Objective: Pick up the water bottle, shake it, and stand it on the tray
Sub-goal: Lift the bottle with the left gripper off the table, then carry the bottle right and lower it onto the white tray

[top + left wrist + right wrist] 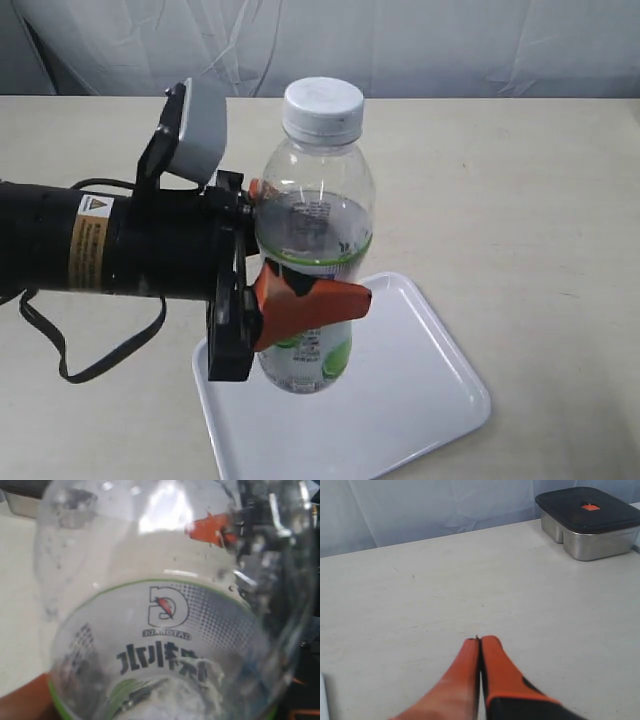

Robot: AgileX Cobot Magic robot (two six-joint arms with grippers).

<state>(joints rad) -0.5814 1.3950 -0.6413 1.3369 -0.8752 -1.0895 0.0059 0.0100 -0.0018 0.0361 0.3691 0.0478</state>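
The water bottle [316, 210], clear with a white cap and a white-and-green label, is held upright in the air above the white tray [420, 400]. My left gripper [300, 270] is shut on its middle, one orange finger [320, 300] across the front of the label. In the left wrist view the water bottle [165, 630] fills the picture, its label print mirrored through the plastic. My right gripper [480, 642] is shut and empty, well above the bare table, away from the bottle and not seen in the exterior view.
A metal box with a dark lid [587, 522] stands on the table near the back curtain in the right wrist view. The left arm's black cable [90, 355] loops down over the table left of the tray.
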